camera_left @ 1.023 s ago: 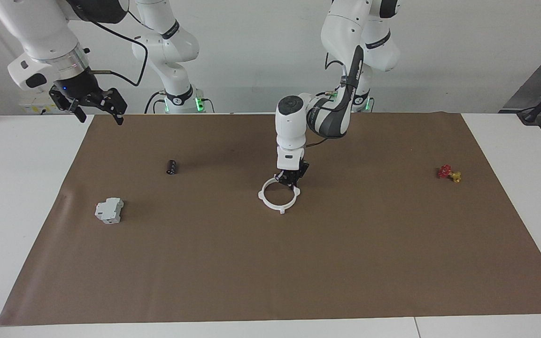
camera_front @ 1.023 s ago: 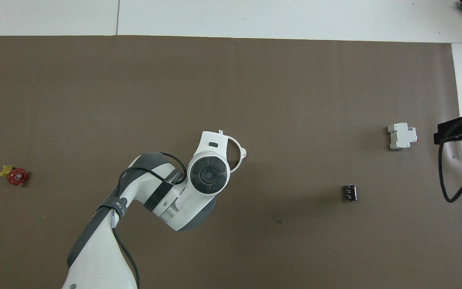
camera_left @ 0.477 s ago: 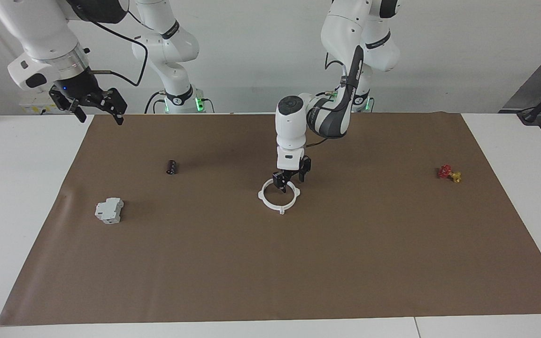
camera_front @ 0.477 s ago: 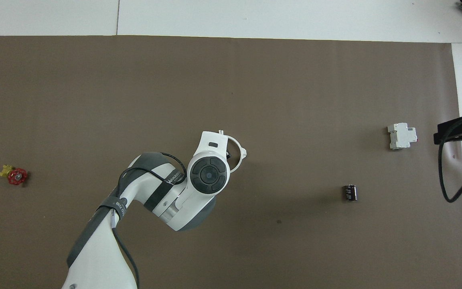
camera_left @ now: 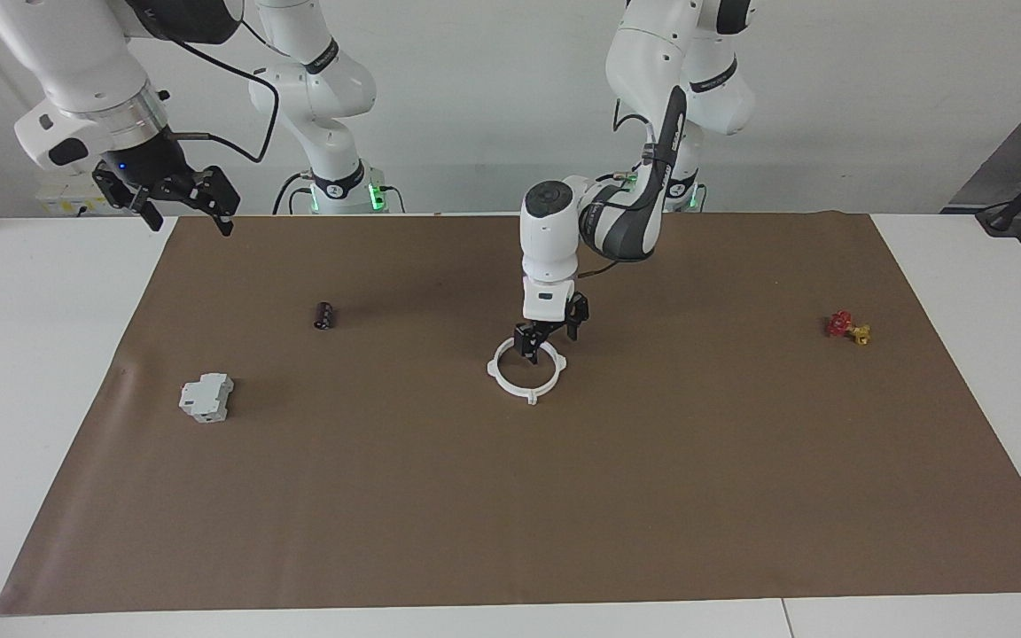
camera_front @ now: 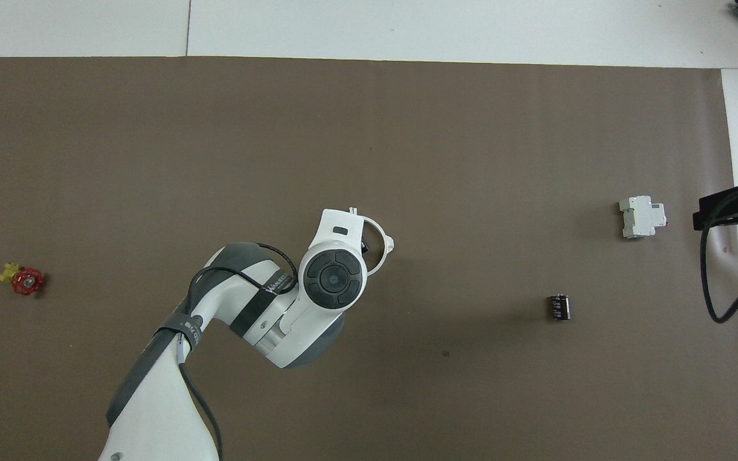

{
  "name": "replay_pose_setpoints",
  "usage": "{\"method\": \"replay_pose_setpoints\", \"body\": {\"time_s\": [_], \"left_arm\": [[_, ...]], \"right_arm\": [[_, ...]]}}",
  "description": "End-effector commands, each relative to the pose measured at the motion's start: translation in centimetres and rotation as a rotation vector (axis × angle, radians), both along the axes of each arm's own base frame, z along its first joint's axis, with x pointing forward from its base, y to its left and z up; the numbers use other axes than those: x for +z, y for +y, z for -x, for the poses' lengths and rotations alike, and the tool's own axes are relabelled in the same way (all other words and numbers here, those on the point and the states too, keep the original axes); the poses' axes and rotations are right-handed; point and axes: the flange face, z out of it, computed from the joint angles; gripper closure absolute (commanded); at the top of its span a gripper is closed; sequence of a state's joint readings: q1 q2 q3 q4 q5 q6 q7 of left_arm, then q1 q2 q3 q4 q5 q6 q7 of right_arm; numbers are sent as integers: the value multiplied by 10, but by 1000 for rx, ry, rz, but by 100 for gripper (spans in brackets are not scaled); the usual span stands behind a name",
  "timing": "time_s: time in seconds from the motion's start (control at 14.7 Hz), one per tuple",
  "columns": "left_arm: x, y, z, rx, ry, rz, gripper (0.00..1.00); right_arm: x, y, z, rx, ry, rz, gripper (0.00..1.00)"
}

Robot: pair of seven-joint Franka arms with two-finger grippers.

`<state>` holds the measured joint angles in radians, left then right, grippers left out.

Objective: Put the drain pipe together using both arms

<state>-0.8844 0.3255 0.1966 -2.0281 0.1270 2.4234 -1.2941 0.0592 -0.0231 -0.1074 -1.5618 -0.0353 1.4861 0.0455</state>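
Drain pipe (camera_left: 510, 379): joined into one white ring w/ tabs, lying flat on the brown mat (camera_left: 652, 496) near the counter's (camera_left: 32, 372) middle. Left hand (camera_left: 550, 338): directly over the ring's robot-side edge, fingers spread, gripping nothing; in overhead view the arm covers most of the ring. Right hand (camera_left: 181, 206): raised over the mat's side edge at the right arm's end, fingers spread, empty; arm waits. Other items on mat: grey-white block (camera_left: 206, 397) and small black cylinder (camera_left: 323, 315) toward right arm's end, cylinder nearer the robots; red-yellow valve (camera_left: 847, 327) toward left arm's end. All well apart from the ring.
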Motion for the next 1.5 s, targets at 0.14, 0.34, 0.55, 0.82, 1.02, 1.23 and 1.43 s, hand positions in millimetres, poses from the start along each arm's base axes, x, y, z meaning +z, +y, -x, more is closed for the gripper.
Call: {"method": "replay_pose_setpoints", "body": {"time_s": [0.14, 0.34, 0.55, 0.82, 1.02, 1.23, 1.43], "left_arm": [[10, 7, -9, -17, 18, -50, 0], [49, 24, -33, -66, 57, -100, 0], [102, 74, -57, -113, 83, -103, 0], [158, 161, -75, -239, 157, -115, 0], [195, 225, -97, -317, 211, -115, 0], [222, 293, -102, -407, 217, -94, 0], [235, 358, -98, -546, 251, -84, 0]], "right_arm": [[5, 0, 4, 20, 2, -18, 0], [5, -1, 4, 19, 2, -18, 0], [4, 0, 4, 20, 4, -18, 0], [5, -1, 4, 19, 2, -18, 0], [5, 0, 4, 20, 2, -18, 0], [5, 0, 4, 20, 2, -18, 0], [5, -1, 4, 19, 2, -18, 0]]}}
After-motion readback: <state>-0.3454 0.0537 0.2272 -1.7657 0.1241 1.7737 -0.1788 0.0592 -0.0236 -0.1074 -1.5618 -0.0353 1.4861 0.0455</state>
